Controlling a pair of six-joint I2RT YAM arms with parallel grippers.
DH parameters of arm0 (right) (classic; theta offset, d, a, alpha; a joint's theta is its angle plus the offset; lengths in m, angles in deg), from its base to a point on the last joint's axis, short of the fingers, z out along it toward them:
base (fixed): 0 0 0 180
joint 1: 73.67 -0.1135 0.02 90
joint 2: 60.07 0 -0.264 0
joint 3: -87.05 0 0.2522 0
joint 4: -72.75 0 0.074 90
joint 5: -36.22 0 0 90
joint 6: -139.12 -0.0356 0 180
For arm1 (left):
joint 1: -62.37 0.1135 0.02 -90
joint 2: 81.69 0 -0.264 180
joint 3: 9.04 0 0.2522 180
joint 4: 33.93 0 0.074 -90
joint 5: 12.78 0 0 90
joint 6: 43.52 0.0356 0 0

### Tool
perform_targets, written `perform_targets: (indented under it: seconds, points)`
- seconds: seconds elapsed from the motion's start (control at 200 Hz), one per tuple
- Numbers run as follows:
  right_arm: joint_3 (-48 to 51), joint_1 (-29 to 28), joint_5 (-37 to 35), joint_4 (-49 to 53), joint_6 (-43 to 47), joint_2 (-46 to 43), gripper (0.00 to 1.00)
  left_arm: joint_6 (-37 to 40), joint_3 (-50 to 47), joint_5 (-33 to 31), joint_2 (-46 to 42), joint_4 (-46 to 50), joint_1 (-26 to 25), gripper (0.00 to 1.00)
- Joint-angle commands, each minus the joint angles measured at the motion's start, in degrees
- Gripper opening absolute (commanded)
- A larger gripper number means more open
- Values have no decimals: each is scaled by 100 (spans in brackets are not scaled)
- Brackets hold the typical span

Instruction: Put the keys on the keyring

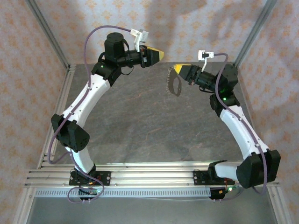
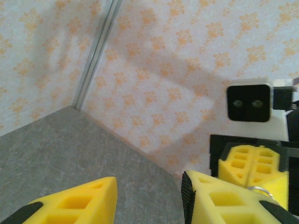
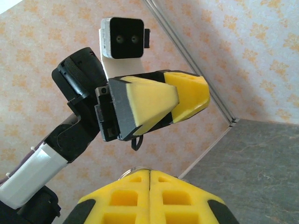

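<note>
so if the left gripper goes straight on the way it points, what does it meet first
Probably the right gripper, shut on the keyring, just beside the left gripper's line; depth is unclear, so it may pass to the wall.

The keyring [image 1: 168, 84] is a thin tan-brown strap with a bumpy, toothed edge, bent into an oval loop. It hangs in the air towards the back of the surface, well above it, and touches nothing below. Its top end is pinched in the closed tips of the right end effector [image 1: 178, 70], and the loop dangles down from there with its toothed edge to the left. From the wrist views, a thin silver ring [image 3: 132, 171] peeks out at those same fingertips.
</note>
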Motion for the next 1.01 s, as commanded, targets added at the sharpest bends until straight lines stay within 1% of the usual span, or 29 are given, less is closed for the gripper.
perform_targets:
  seconds: [0.0, 0.11, 0.29, 0.32, 0.475, 0.686, 0.881, 1.001]
  points:
    - [-292, 27, 368, -779, -443, 150, 0, -131, -63, 246, -123, -419, 111, 42]
    - [-411, 29, 406, -880, -584, 279, 0, -329, -164, 324, -105, -650, 182, 42]
    - [-584, 25, 539, -1165, -937, 447, 0, -1055, -504, 388, -83, -1631, 384, 43]
    - [-610, 25, 563, -1222, -1001, 476, 0, -1298, -563, 388, -88, -1784, 409, 43]
    - [-777, 24, 687, -1587, -1392, 658, 0, -1774, -767, 456, -120, -2365, 484, 44]
    - [-984, -31, 760, -1865, -1730, 808, 0, -1968, -924, 586, -255, -2696, 527, 44]
    - [-1175, -259, 841, -1829, -1745, 883, 0, -2166, -893, 878, -272, -2957, 546, 45]
    - [-1248, -419, 824, -1570, -1546, 901, 0, -2141, -819, 1056, -277, -2941, 554, 46]
